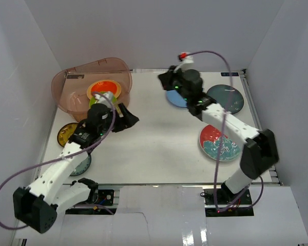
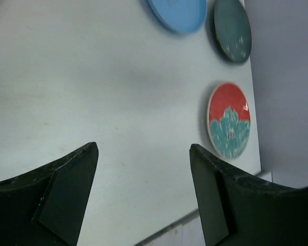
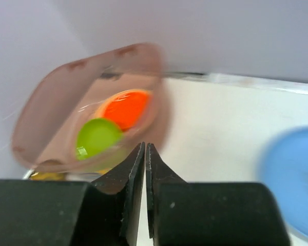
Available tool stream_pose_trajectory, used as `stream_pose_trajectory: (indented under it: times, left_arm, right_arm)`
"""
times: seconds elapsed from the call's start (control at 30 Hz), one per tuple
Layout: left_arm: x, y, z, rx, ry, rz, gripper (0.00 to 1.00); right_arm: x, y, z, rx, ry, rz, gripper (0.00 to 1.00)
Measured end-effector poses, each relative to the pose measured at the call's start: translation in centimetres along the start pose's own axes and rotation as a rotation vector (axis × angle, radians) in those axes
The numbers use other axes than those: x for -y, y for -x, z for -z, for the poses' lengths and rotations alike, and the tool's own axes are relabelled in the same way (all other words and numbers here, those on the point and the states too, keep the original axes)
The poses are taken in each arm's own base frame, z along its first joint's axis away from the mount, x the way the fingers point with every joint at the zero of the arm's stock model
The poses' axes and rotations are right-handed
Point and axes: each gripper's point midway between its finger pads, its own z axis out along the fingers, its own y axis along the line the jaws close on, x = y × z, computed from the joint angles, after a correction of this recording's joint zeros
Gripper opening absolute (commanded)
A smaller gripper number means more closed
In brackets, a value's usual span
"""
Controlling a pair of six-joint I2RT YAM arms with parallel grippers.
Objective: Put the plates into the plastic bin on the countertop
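The pinkish translucent bin (image 1: 72, 82) stands at the far left of the white countertop (image 1: 154, 148) and holds an orange-red plate (image 1: 104, 88) and a green plate (image 3: 96, 137). A blue plate (image 1: 174, 99), a dark teal plate (image 1: 227, 97) and a red-and-teal floral plate (image 1: 218, 142) lie on the right. A yellow patterned plate (image 1: 68, 133) and a grey patterned plate (image 1: 84, 163) lie on the left. My left gripper (image 1: 129, 119) is open and empty beside the bin. My right gripper (image 1: 162, 79) is shut and empty, above the countertop left of the blue plate.
White walls enclose the countertop on three sides. Metal rails run along the far edge (image 1: 231, 74) and the right edge (image 1: 256, 118). Both arms' purple cables loop above the surface.
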Motion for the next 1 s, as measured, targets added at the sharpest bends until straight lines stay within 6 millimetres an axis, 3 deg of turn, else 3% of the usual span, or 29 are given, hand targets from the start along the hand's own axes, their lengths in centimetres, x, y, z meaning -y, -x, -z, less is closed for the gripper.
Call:
stream_pose_trajectory:
  times: [0.1, 0.13, 0.17, 0.23, 0.27, 0.33, 0.37, 0.47, 0.67, 0.8, 1.0]
  left_arm:
    - [2.8, -5.2, -3.0, -0.147, -0.034, -0.051, 0.82]
    - [3.8, -7.1, -4.1, -0.198, -0.043, -0.072, 0.82]
    - [4.6, -9.1, -5.0, -0.252, -0.049, -0.090, 0.82]
    - [6.4, -12.7, -7.3, -0.337, -0.060, -0.127, 0.81]
    - [7.0, -14.4, -8.5, -0.372, -0.058, -0.141, 0.81]
    - [8.0, -16.9, -10.8, -0.421, -0.050, -0.164, 0.82]
    - [8.5, -18.1, -12.0, -0.441, -0.049, -0.176, 0.82]
    - [9.9, -21.0, -15.4, -0.481, -0.047, -0.198, 0.85]
    - [11.0, -25.6, -20.2, -0.537, -0.070, -0.180, 0.86]
    - [13.3, -26.1, -22.4, -0.536, -0.138, -0.140, 0.86]
    - [16.2, -27.0, -25.2, -0.544, -0.246, -0.087, 0.84]
  right_arm:
    - [7.5, 3.8, 7.4, 0.103, -0.145, -0.025, 0.08]
    - [10.8, 4.3, 10.0, 0.131, -0.216, -0.045, 0.08]
    - [14.3, 4.3, 12.5, 0.154, -0.300, -0.062, 0.09]
    - [21.2, 2.8, 17.9, 0.176, -0.489, -0.113, 0.23]
    - [24.1, 1.4, 20.3, 0.168, -0.579, -0.146, 0.44]
    - [27.7, -1.1, 23.6, 0.146, -0.693, -0.211, 0.65]
    - [29.3, -2.1, 25.1, 0.137, -0.746, -0.244, 0.82]
    - [32.3, -3.4, 28.0, 0.128, -0.839, -0.309, 0.88]
    - [35.9, -4.7, 30.0, 0.131, -0.840, -0.457, 0.87]
    - [37.9, -6.0, 30.7, 0.138, -0.845, -0.563, 0.85]
    - [39.5, -8.6, 29.5, 0.108, -0.817, -0.658, 0.79]
